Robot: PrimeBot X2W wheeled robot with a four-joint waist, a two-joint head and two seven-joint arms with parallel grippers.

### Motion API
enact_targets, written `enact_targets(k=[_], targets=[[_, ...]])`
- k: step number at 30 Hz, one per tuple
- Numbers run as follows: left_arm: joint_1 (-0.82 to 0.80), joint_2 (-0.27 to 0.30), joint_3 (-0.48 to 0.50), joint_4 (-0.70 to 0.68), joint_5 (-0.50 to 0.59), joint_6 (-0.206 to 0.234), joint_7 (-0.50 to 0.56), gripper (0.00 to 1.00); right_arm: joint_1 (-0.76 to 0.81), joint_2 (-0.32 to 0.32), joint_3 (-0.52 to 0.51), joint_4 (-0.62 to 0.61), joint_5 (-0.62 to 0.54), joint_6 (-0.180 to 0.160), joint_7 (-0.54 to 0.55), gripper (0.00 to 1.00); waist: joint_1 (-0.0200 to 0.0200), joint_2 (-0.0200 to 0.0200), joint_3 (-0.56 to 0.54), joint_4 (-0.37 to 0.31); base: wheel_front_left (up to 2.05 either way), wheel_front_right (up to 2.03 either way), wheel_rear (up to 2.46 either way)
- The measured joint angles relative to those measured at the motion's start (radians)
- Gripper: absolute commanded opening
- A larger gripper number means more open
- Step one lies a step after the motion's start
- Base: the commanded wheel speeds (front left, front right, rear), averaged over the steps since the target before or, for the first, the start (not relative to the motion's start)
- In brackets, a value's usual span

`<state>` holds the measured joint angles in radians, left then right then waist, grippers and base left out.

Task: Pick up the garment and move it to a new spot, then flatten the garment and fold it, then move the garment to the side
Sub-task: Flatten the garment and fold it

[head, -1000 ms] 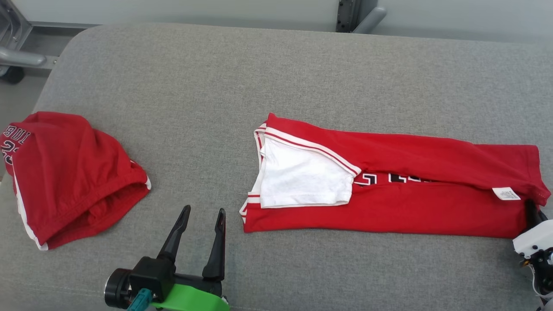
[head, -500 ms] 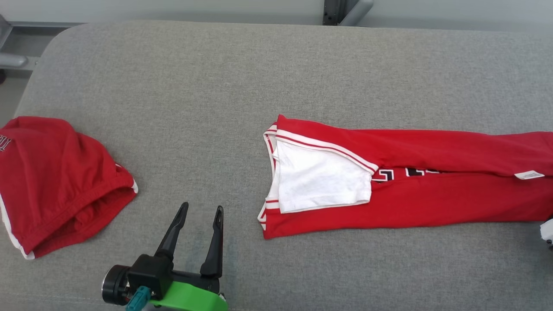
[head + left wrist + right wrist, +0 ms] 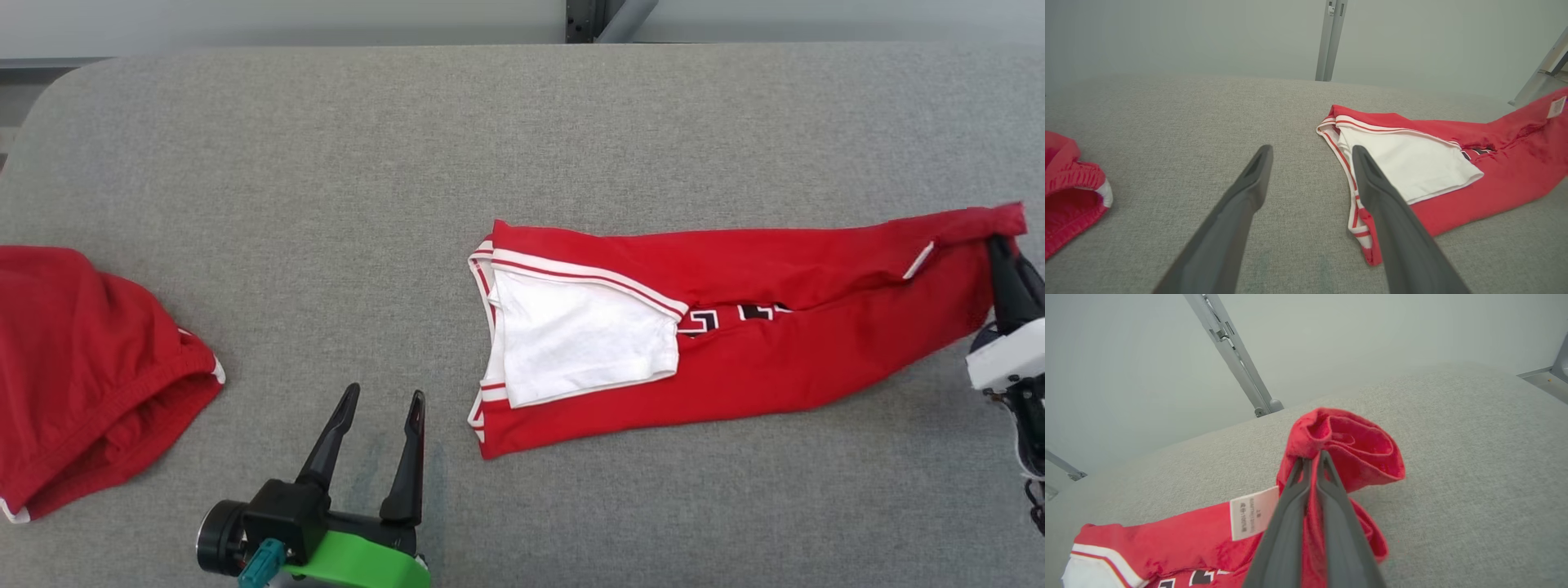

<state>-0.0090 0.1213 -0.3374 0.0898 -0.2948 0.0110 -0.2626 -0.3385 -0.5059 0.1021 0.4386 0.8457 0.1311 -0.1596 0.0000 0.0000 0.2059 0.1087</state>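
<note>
Red jersey (image 3: 735, 359) lies folded lengthwise on grey bench (image 3: 571, 122) | right hand (image 3: 998, 242) pinches its raised end; left hand (image 3: 384, 394) spread, near its other end | flattening looks done; crosswise fold, move aside apparently remain.

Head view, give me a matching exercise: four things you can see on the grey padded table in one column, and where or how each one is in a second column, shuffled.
1. long red jersey with white trim
2. bunched red garment
3. left gripper
4. right gripper

A. open, over bare grey padded table
B. at the table's left side, untouched
C. shut on a cloth end
D. stretched across the middle, one end raised

Pairs: 1-D, 2-B, 3-A, 4-C.
</note>
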Motion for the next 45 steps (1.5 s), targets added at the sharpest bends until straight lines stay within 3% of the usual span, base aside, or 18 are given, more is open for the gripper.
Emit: enact_targets(k=[10, 16, 22, 36, 37, 38, 45], targets=[[-0.001, -0.017, 0.003, 0.019, 0.004, -0.016, 0.0, 1.0, -0.039, 0.132, 0.05, -0.232, -0.144, 0.0, 0.195, 0.0, 0.0, 0.0, -0.012, 0.034, 0.0, 0.0, 0.0], [-0.002, -0.034, -0.002, 0.035, 0.004, -0.029, 0.0, 1.0, -0.066, 0.233, 0.112, -0.299, -0.207, 0.0, 0.28, 0.0, 0.0, 0.0, -0.018, 0.071, 0.0, 0.0, 0.0], [-0.003, -0.045, -0.003, 0.049, 0.003, -0.038, 0.0, 1.0, -0.068, 0.305, 0.192, -0.284, -0.248, 0.0, 0.328, 0.0, 0.0, 0.0, -0.022, 0.119, 0.0, 0.0, 0.0], [-0.003, -0.063, -0.006, 0.063, 0.003, -0.048, 0.0, 1.0, -0.053, 0.372, 0.345, -0.152, -0.296, 0.0, 0.385, 0.0, 0.0, 0.0, -0.024, 0.189, 0.0, 0.0, 0.0], [-0.003, -0.063, -0.005, 0.063, 0.003, -0.048, 0.0, 1.0, -0.051, 0.376, 0.347, -0.147, -0.296, 0.0, 0.386, 0.87, 0.0, 0.0, -0.023, 0.19, 0.0, 0.0, 0.0], [-0.003, -0.064, -0.005, 0.063, 0.003, -0.048, 0.0, 1.0, -0.049, 0.38, 0.346, -0.144, -0.296, 0.0, 0.38, 1.0, 0.0, 0.0, -0.023, 0.189, 0.0, 0.0, 0.0], [-0.003, -0.067, 0.004, 0.07, 0.004, -0.05, 0.0, 1.0, -0.032, 0.394, 0.325, -0.202, -0.241, 0.0, 0.343, 1.0, 0.0, 0.0, -0.035, 0.172, 0.0, 0.0, 0.0]])
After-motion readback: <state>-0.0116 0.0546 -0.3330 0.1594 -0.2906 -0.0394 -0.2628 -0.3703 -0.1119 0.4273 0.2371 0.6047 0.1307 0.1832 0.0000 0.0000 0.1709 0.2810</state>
